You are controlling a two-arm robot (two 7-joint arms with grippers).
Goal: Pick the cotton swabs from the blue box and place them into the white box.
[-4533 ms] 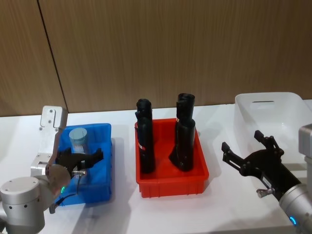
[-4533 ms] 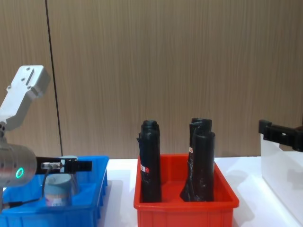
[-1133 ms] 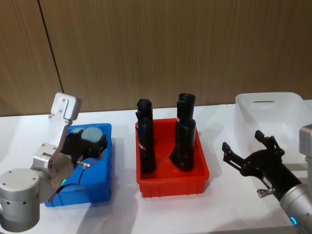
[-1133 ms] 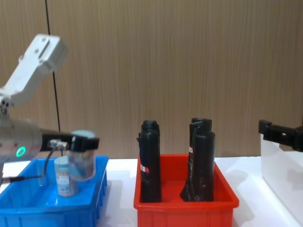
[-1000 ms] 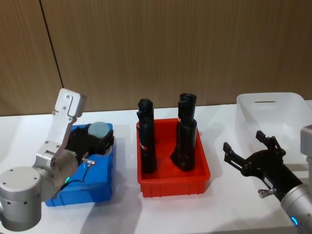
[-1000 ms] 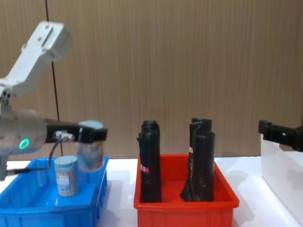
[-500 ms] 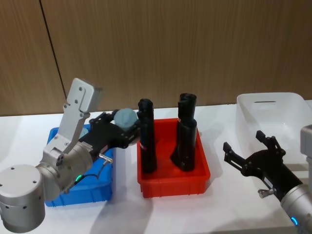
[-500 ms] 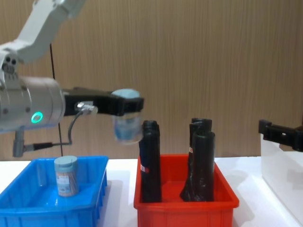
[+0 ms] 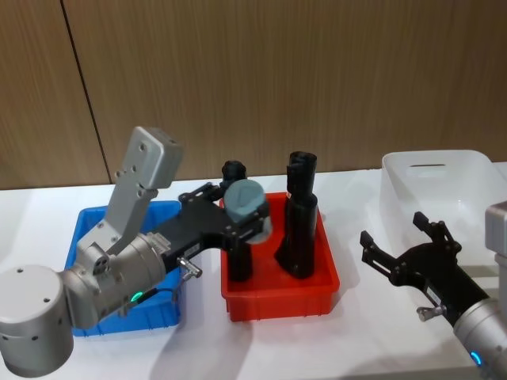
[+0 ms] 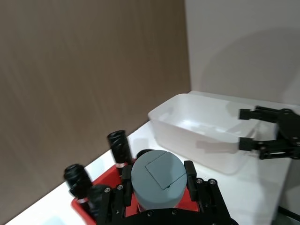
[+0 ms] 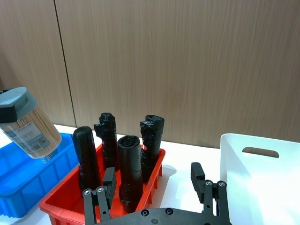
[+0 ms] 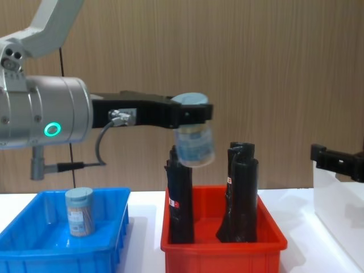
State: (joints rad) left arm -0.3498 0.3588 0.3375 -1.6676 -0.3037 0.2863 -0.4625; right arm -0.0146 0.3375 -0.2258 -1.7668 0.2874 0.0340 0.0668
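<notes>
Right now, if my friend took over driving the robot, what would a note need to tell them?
Left gripper: jaws shut on a cotton swab jar, held in the air above the red bin and its black rolls.
Right gripper: jaws open, idle over the table beside the white box.
A second jar stands upright in the blue box.
Done: first jar lifted out of the blue box.
Left: carry it across to the white box, release it, then fetch the second jar.
</notes>
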